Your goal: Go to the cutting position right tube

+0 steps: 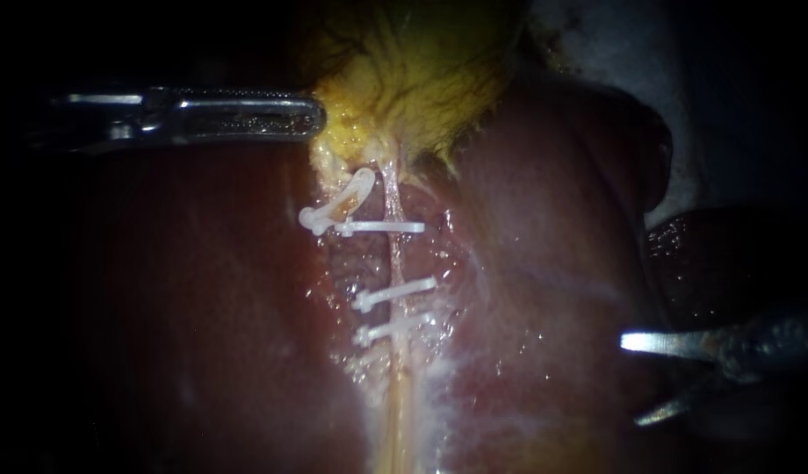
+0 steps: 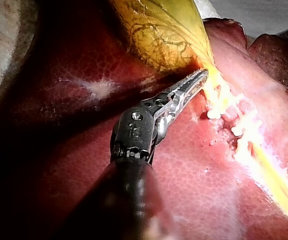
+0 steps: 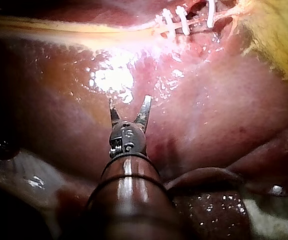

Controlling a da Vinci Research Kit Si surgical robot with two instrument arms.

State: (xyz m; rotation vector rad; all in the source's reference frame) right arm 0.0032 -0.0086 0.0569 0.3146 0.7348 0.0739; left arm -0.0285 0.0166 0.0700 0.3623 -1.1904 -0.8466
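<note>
A pale tube [image 1: 393, 259] runs down from the yellow gallbladder [image 1: 422, 79] over the liver [image 1: 202, 290]. White clips cross it: one high [image 1: 379, 227], two lower [image 1: 393, 293] [image 1: 392, 329]. Another clip [image 1: 342, 197] lies tilted to its left. My left instrument [image 1: 312, 118] reaches in from the left, jaws shut on the gallbladder's edge [image 2: 206, 70]. My right instrument [image 1: 631, 382] is low on the right, blades open, well to the right of the tube. In the right wrist view its open blades [image 3: 129, 107] hover over liver, with the clips [image 3: 183, 20] far ahead.
Wet, glistening raw tissue [image 1: 351, 272] surrounds the clipped stretch. A darker liver lobe [image 1: 685, 246] rises at the right, just above my right instrument. Pale cloth [image 1: 615, 35] shows beyond the gallbladder.
</note>
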